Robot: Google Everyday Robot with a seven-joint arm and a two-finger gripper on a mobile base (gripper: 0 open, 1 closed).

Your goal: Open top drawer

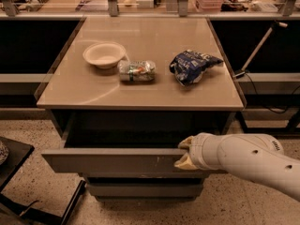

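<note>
The top drawer [112, 162] is a wide grey handleless front, pulled out from under the tan tabletop [140, 90], with its dark inside showing. Small whitish scratches sit right of centre on its front. My gripper [183, 153] is at the drawer's upper front edge, right of centre, at the end of my white arm coming in from the lower right. One yellowish fingertip [186, 143] lies over the top lip and the other is against the front face, so the gripper is shut on the drawer front.
Two narrower grey drawer fronts [145, 189] sit closed below. On the tabletop are a white bowl [104, 55], a lying can [136, 71] and a blue chip bag [192, 65]. A black stand [11, 156] is at the left on the speckled floor.
</note>
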